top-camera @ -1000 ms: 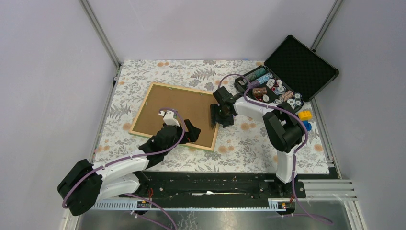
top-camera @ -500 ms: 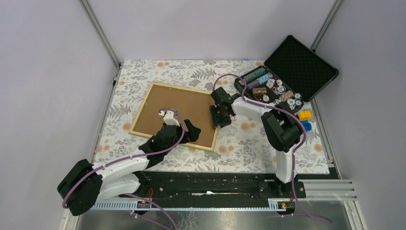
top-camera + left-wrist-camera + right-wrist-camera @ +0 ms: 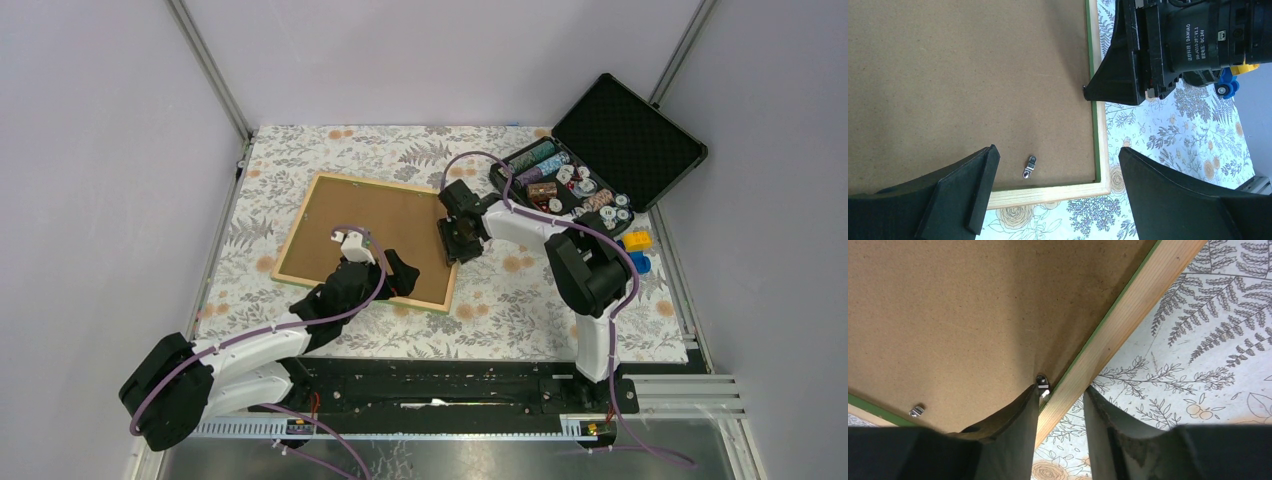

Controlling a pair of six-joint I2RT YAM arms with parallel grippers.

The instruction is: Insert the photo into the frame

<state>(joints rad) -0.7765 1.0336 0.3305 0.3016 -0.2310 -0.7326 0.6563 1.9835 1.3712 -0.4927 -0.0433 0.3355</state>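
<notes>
Two grippers on this one, what's each doing, and where's the frame [image 3: 380, 183]? — tom

Right gripper [image 3: 1062, 397] straddles the frame's right wooden rail, one finger inside by a little metal tab [image 3: 1042, 382], the other outside over the cloth. Can't tell if it's actually pinching. Left gripper [image 3: 1055, 155] hangs spread wide over the near right corner, gripping nothing. Frame lies face down mid worktop [image 3: 330, 150], brown backing panel [image 3: 973, 315] up, thin green line along the inner edge. Bare floral cloth shows all round it. Off to the right sits an open black case [image 3: 630, 135] of chips, with a yellow block [image 3: 637, 240] and a blue block [image 3: 640, 262] nearer, all well apart from the frame. — jo
</notes>
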